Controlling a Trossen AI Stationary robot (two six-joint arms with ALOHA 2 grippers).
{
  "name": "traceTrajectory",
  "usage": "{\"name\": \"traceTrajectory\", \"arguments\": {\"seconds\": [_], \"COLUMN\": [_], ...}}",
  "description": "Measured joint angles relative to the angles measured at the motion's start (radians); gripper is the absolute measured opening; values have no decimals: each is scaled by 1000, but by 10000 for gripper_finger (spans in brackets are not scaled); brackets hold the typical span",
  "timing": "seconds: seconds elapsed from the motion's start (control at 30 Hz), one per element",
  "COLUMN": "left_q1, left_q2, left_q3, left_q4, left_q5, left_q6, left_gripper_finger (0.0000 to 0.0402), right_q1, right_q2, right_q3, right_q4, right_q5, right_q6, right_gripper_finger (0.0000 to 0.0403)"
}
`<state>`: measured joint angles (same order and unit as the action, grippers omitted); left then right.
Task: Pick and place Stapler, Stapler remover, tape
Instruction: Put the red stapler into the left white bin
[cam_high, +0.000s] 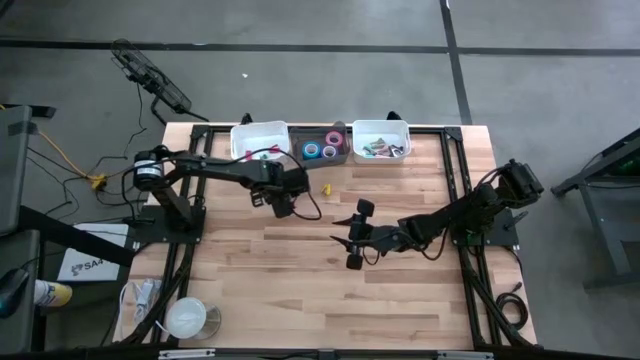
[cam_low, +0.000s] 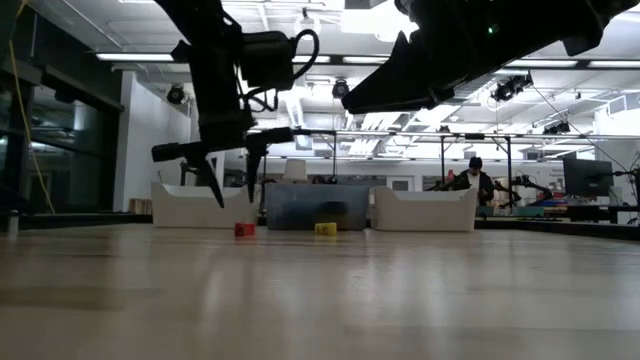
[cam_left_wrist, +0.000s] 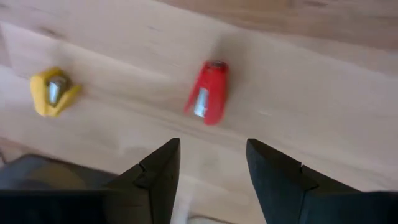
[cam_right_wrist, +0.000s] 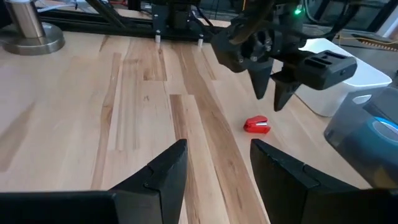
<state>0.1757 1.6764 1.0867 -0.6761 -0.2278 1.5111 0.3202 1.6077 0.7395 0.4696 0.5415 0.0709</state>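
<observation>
The small red stapler (cam_left_wrist: 207, 92) lies on the worktop (cam_high: 400, 300) just ahead of and below the left tool (cam_left_wrist: 211, 171), whose fingers stand apart and hold nothing. It looks light, rigid and smooth-shelled (likely to skid if nudged), so its long flat sides seem the best place to pinch. A yellow piece (cam_left_wrist: 52, 91) lies off to one side of it. The right tool (cam_right_wrist: 217, 165) waits well apart, fingers spread, empty.
</observation>
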Motion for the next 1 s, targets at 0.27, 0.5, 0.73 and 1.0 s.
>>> {"name": "traceTrajectory", "arguments": {"seconds": [0.27,0.5,0.73,1.0], "left_q1": [-7,-7,-6,-6], "left_q2": [22,81,96,114], "left_q3": [0,-1,-1,-1], "left_q4": [35,49,84,104], "left_q5": [8,-5,16,61], "left_q6": [46,134,154,168], "left_gripper_finger": [210,218,218,218], "right_q1": [0,0,0,0], "right_q2": [0,0,0,0], "right_q3": [0,0,0,0], "right_q4": [-24,-34,-54,-54], "right_q5": [0,-2,-22,-20], "right_q6": [0,0,0,0], "right_gripper_finger": [168,167,168,168]}}
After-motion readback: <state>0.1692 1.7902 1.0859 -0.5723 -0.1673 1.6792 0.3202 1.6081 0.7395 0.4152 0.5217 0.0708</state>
